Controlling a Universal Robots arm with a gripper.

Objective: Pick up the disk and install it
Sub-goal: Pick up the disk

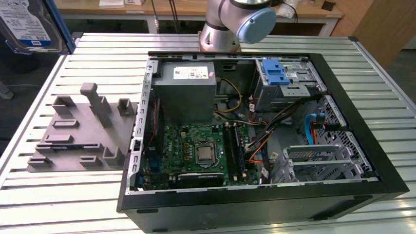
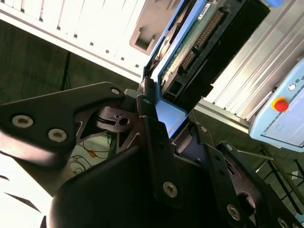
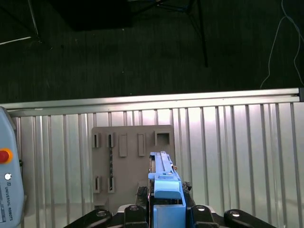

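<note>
The open computer case lies on the surface, with a slotted holder beside it on the exterior view's left. Inside the case, the power supply box sits behind the motherboard, and the drive cage is to the box's right (exterior view's right). The disk, clamped in the tool, hangs above the holder.

Disk: silver-grey metal face, glossy blue-and-white label, smooth blue plastic bracket along the edges. The second wrist view shows a green circuit board on one side.
Fingers: matt black, bright metal screw heads.
Bench: ribbed bare-metal slats, satin sheen.
Fixture block: dull grey plastic, matt.
Computer case: matt black shell, bare grey sheet metal inside.
</note>
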